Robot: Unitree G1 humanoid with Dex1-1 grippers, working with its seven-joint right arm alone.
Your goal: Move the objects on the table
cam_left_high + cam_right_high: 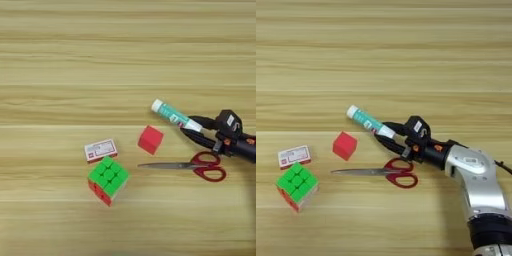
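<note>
On the tabletop (60,55) the puzzle cube (108,179) at lower left, scissors (190,166), flat box (101,150) and red cube (150,139) lie apparently untouched, while right of centre the hand (384,136) grips the near end of the glue stick (369,121), so most of the moving seems left.
</note>
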